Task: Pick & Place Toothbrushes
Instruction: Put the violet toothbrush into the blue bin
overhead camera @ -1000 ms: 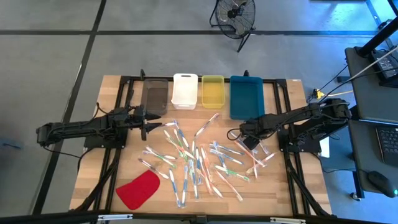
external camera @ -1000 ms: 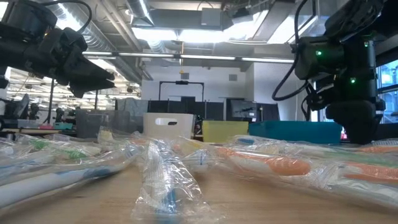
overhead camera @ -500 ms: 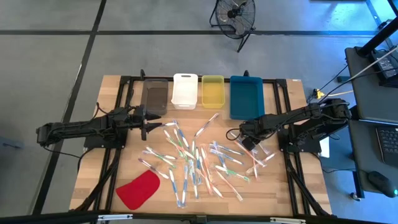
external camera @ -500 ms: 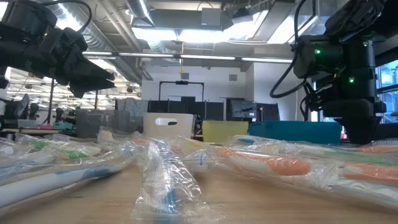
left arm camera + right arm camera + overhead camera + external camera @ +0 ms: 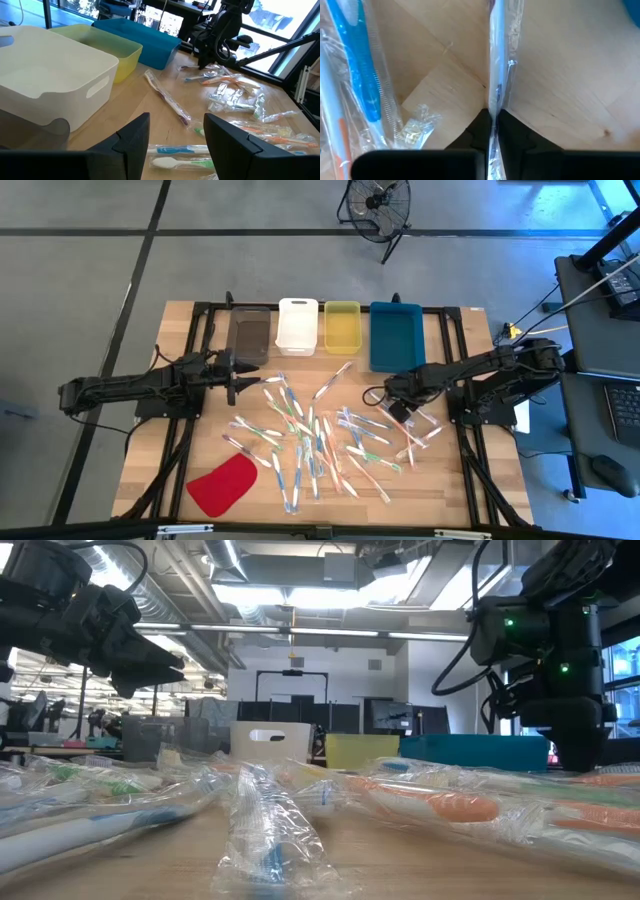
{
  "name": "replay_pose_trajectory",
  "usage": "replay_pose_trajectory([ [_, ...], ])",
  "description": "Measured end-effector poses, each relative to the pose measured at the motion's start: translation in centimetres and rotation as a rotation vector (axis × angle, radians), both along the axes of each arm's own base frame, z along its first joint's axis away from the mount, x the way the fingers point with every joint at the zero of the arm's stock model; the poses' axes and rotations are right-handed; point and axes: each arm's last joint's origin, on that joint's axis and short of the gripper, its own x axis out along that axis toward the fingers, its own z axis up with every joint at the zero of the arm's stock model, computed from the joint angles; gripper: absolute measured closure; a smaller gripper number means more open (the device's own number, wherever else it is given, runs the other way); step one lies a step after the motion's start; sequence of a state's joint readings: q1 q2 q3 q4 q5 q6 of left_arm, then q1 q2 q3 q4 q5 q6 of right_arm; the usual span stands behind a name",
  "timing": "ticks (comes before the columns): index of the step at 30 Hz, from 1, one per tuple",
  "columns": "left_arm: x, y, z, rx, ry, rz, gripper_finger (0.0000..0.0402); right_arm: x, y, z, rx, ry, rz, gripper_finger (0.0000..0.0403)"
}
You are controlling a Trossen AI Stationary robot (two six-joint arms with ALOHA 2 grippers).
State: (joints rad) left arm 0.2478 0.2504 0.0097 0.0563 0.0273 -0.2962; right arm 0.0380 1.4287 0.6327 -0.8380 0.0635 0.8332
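A wooden table (image 5: 455, 480) framed by black rails carries a scatter of wrapped toothbrushes (image 5: 310, 442) across its middle, seen from directly above, with a flat red piece (image 5: 223, 484) lying near the front left corner. Along the far edge stand four bins in a row: a dark clear bin (image 5: 249, 335), a white bin (image 5: 297, 326), a yellow bin (image 5: 341, 327) and a larger blue bin (image 5: 396, 335).

The right gripper (image 5: 398, 408) is down at the table on the right-hand fringe of the scatter, its two dark fingers (image 5: 481, 131) pinched almost together on a single toothbrush in clear wrap (image 5: 498, 60); the wrapper runs straight between the fingertips and lies flat on the wood, beside a blue-handled toothbrush (image 5: 364, 65) also in clear film.

The left gripper (image 5: 240, 377) hangs above the table's left side, just in front of the dark clear bin, fingers (image 5: 135, 137) spread moderately apart and holding nothing, with the white bin off to the left in its wrist view.
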Motion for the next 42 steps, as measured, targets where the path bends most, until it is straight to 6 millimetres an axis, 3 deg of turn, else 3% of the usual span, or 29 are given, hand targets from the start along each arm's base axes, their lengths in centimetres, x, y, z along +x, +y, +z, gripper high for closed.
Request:
replay_pose_trajectory([
  [18,0.0,0.0,0.0,0.002,0.001,0.0,0.0219,4.4,-0.4,4.9,-0.073,-0.201,0.2,0.038],
  [31,0.0,0.0,0.0,0.002,0.001,0.0,0.0219,5.9,-4.3,6.4,-0.161,-0.321,0.188,0.0375],
  [42,0.0,0.0,0.0,0.002,0.001,0.0,0.0219,5.3,-7.7,8.5,-0.201,-0.484,0.129,0.0374],
])
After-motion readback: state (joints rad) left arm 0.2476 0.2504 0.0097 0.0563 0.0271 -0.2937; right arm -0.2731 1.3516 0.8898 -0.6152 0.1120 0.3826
